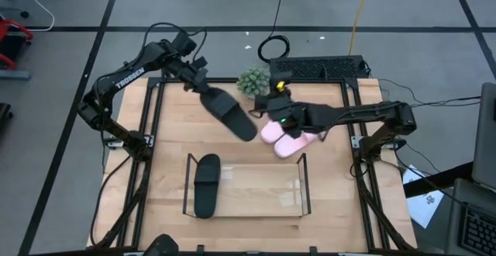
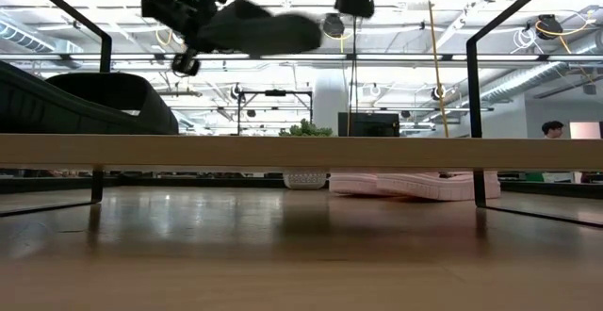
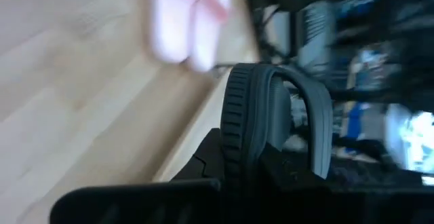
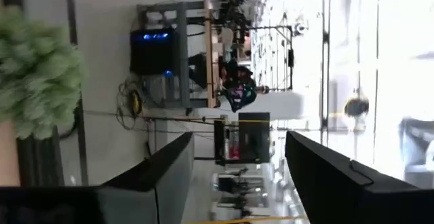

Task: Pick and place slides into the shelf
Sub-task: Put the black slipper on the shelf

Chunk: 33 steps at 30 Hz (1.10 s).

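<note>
Black slide [image 1: 205, 185] already lies in the shelf [image 1: 302, 185] at its left end, the second black one [image 1: 230, 114] hangs in the air in the left gripper [image 1: 203, 90] fingers, and the pink pair [image 1: 288, 138] waits on the surface under the right gripper [image 1: 273, 105] — its fingers spread, holding nothing — so three remain.

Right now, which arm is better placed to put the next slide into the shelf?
Left. The left gripper already holds a black slide in the air behind the shelf, where its mate sits. The right gripper is empty and open, above the pink slides on the table.
</note>
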{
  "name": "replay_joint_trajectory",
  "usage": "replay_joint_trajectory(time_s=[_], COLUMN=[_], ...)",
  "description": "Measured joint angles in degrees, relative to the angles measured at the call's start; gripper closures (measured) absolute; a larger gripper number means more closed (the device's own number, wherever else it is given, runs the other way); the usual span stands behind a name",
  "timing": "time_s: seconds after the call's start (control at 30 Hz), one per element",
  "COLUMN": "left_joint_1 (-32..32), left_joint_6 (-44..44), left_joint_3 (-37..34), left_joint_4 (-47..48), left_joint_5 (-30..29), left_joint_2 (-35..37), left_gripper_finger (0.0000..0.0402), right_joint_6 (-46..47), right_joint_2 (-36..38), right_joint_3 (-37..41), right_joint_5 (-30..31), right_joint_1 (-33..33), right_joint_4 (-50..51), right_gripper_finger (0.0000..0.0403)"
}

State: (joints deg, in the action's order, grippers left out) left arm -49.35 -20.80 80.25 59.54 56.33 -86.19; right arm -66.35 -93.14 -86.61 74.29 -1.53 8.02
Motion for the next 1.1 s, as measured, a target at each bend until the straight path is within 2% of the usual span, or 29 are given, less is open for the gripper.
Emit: replay_joint_trajectory(time_s=[0.13,0.23,0.4,0.53,0.77,0.93,1.1], left_joint_1=[0.96,3.42,7.84,12.78,22.28,27.85,30.44], left_joint_6=[9.43,14.00,14.82,17.01,18.08,20.69,24.94], left_joint_3=[1.88,3.29,4.63,4.63,4.69,4.70,4.70], left_joint_4=[14.68,19.74,18.10,16.75,13.97,12.37,12.58], left_joint_5=[-8.23,-11.83,-10.52,-7.63,-5.46,-0.81,-2.78], left_joint_2=[0.02,0.07,0.07,-0.04,-3.16,-8.44,-12.55], left_gripper_finger=[0.0382,0.0382,0.0382,0.0382,0.0382,0.0382,0.0382], right_joint_6=[3.67,8.44,14.62,17.48,17.86,18.71,23.70], right_joint_2=[5.15,9.29,14.13,15.44,14.51,13.48,13.55], right_joint_3=[0.00,0.00,0.00,0.00,0.00,0.00,0.02], right_joint_5=[-3.45,-8.90,-15.96,-18.64,-19.12,-19.26,-20.67], right_joint_1=[1.49,3.84,6.86,7.74,9.32,11.08,13.18], right_joint_4=[-0.11,-0.10,-0.08,0.09,0.37,1.07,1.99], right_gripper_finger=[0.0179,0.0179,0.0179,0.0179,0.0180,0.0180,0.0180])
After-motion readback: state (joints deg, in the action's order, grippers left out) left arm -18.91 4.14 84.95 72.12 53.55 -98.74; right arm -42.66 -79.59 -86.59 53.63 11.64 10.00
